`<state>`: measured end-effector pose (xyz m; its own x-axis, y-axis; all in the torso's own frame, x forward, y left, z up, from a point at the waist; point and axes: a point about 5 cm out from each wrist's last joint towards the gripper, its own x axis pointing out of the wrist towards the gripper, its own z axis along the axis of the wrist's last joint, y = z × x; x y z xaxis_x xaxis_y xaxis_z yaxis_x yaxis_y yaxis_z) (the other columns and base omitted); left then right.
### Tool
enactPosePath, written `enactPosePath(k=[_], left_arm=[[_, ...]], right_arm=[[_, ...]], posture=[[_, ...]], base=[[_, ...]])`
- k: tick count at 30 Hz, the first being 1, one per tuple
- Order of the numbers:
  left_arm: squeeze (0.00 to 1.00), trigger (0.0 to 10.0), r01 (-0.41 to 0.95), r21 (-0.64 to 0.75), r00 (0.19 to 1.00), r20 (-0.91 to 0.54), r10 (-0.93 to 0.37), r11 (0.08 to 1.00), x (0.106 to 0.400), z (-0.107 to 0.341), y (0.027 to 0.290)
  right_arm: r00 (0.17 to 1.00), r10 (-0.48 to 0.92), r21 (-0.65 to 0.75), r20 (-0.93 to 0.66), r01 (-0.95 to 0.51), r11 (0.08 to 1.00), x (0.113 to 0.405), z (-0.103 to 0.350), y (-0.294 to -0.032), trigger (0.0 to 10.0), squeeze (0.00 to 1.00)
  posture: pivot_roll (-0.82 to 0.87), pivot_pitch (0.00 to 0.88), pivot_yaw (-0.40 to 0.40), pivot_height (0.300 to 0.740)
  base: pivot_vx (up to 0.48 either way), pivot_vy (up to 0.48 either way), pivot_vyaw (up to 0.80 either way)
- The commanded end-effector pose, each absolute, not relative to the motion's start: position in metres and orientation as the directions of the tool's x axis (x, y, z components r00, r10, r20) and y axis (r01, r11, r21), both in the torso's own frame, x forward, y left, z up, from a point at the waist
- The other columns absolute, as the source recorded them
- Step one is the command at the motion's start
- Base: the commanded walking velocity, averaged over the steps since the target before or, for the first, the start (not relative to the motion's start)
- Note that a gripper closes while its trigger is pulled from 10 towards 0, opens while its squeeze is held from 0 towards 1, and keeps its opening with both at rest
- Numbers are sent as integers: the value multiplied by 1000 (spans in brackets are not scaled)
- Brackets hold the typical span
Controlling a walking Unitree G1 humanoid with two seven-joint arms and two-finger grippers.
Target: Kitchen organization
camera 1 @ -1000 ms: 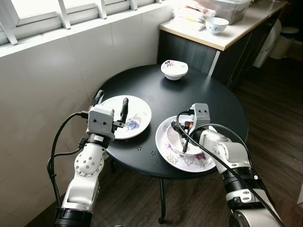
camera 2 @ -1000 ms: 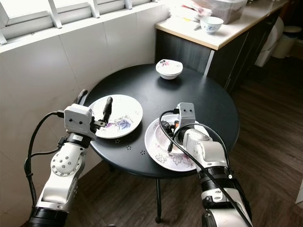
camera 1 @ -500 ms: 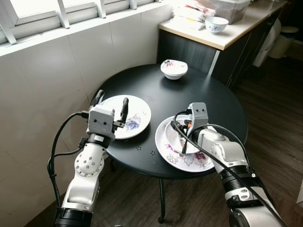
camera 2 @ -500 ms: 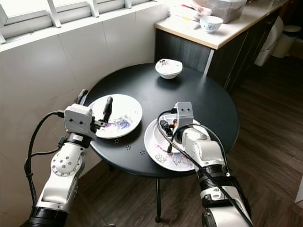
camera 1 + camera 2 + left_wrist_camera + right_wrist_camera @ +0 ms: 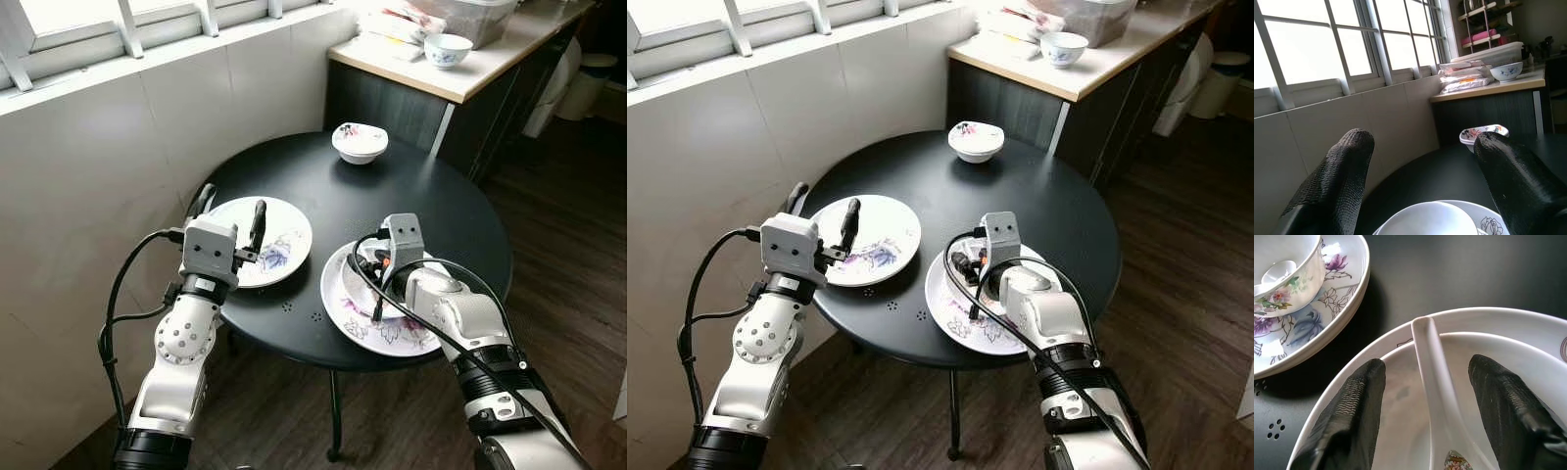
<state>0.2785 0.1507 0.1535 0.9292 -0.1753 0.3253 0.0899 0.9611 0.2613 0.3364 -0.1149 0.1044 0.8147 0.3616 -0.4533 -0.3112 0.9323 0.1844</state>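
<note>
The left gripper (image 5: 229, 217) hangs over the near left edge of the round black table (image 5: 431, 211), its fingers (image 5: 1332, 183) spread wide and holding nothing. Just beyond and below them sits the left plate (image 5: 279, 235), white with a purple flower print; in the left wrist view its rim shows low between the two fingers, apart from both. The right wrist view shows a floral cup (image 5: 1286, 276) with a small spoon in it resting on that plate.

To the right, near the table's front edge, lies the right plate (image 5: 348, 318), also flowered, with a white bowl (image 5: 1400, 431) standing on it. A white spoon (image 5: 1437, 396) lies in the bowl, its handle end resting on the bowl's rim. The right gripper (image 5: 372, 284) is down over this bowl, its fingers (image 5: 1349, 416) released and set apart, one on each side of the spoon's handle, neither touching it.

Farther back on the table stands a small flowered bowl (image 5: 361, 143). Behind the table, to the right, a counter (image 5: 490, 69) carries a blue-patterned bowl (image 5: 449, 50).
</note>
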Motion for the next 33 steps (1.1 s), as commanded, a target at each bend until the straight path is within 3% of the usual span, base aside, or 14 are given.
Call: enactPosePath(k=[1,12,13,14,15,16,18,19,29,33], left_arm=[[0,10000,83,266,933,317,-168,960,280,153,151],[0,10000,79,272,935,312,-165,959,282,154,153],[0,10000,77,272,935,313,-164,959,282,154,153],[0,10000,76,273,936,313,-163,959,282,154,153],[0,10000,76,273,936,313,-163,959,282,154,153],[0,10000,75,274,936,312,-162,959,282,154,153],[0,10000,75,274,936,312,-162,959,282,154,153],[0,10000,75,277,937,310,-162,958,283,154,153],[0,10000,79,283,938,303,-167,956,283,152,152],[0,10000,78,280,940,299,-164,957,283,151,152]], right_arm=[[799,363,187,-479,-312,932,335,102,-117,10000,0],[776,352,233,-523,-267,935,335,93,-122,9882,0],[777,351,237,-524,-262,935,336,92,-122,8941,0],[777,353,243,-521,-261,934,336,92,-122,4902,0],[777,354,247,-520,-260,933,336,92,-122,3922,0],[777,354,250,-521,-257,933,336,92,-122,2000,0],[777,353,252,-521,-255,934,336,92,-122,2000,0],[774,358,262,-522,-253,931,336,92,-122,0,0],[817,340,236,-466,-256,937,338,97,-123,0,0],[903,313,161,-293,-276,948,341,119,-123,0,0]], posture=[[-5,0,-45,740],[-4,0,-45,740],[-4,0,-45,740],[-4,0,-45,740],[-3,0,-45,740],[-3,0,-45,740],[-3,0,-45,740],[-5,0,-43,740],[-6,0,-40,740],[-4,0,-41,740]], base=[[0,0,0],[0,0,0],[0,0,0],[0,0,0],[0,0,0],[0,0,0],[0,0,0],[0,0,0],[0,0,0],[0,0,0]])
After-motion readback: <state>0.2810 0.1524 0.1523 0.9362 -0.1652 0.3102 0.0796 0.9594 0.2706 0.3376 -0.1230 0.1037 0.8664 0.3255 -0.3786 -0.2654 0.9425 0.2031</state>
